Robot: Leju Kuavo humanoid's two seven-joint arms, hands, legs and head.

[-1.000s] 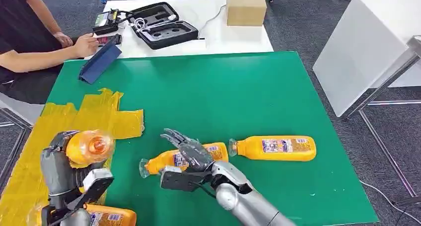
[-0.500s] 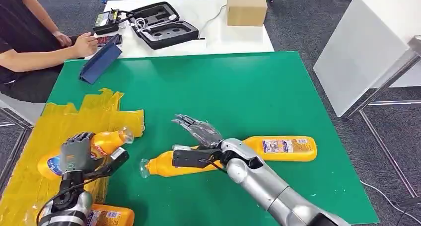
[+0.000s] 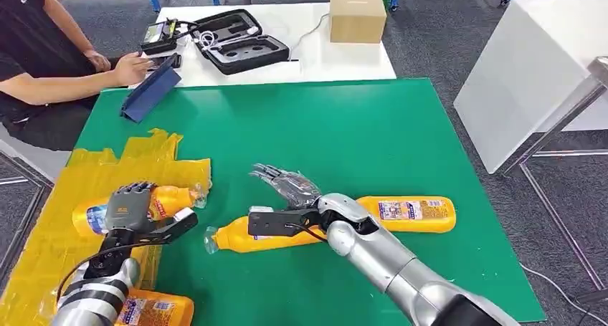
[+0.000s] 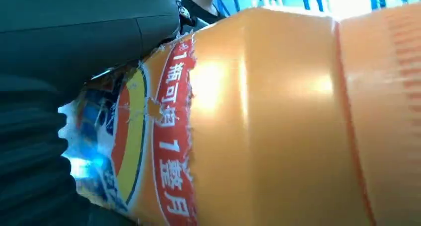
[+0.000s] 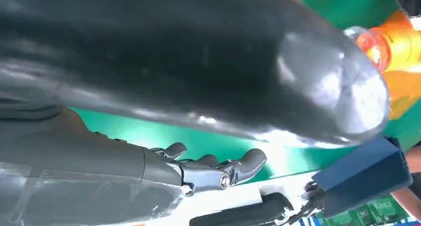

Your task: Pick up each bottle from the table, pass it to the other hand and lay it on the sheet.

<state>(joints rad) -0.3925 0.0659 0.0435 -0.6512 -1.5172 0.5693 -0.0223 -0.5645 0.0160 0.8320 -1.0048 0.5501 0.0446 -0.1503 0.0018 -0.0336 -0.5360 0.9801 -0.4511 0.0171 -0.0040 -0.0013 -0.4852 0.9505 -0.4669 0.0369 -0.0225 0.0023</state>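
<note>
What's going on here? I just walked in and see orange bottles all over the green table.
The robot is moving orange bottles onto the yellow sheet. Its left hand is releasing one bottle lying on the sheet. Its right hand hovers open above a second bottle on the green table, with a third bottle beside it. A person sits at the far corner.

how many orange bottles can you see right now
4. One on the yellow sheet under the left hand; one at the bottom edge; one beneath the right hand; one on the green mat. None seem hidden.
</note>
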